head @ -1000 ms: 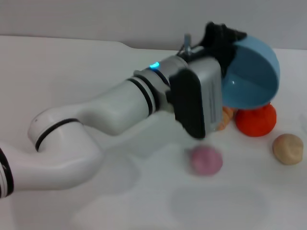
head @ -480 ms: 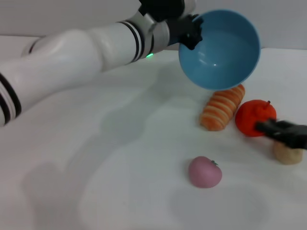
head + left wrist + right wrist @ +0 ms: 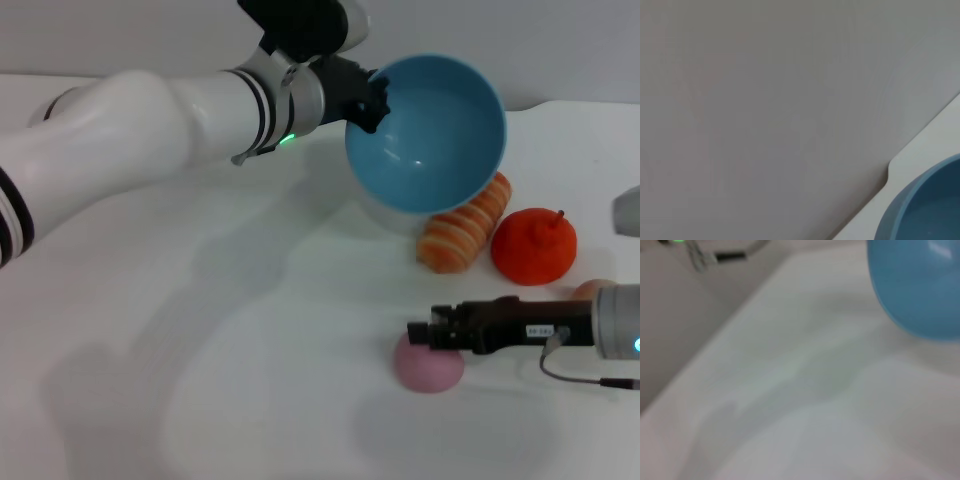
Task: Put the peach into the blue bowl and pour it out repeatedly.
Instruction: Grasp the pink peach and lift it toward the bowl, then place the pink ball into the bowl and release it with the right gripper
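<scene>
1. The blue bowl looks like smooth, glossy plastic, with small bright highlights on its inner wall.
2. The peach has a matt, soft-looking pink skin without shine.
3. At 1 o'clock from it, the orange-red fruit shows a matt, slightly textured surface.
4. The striped bread roll looks matt and ridged.
5. The table is a smooth, matt white surface.
6. The left arm's shell is glossy white plastic with black bands.
7. The right gripper is matt black.
</scene>
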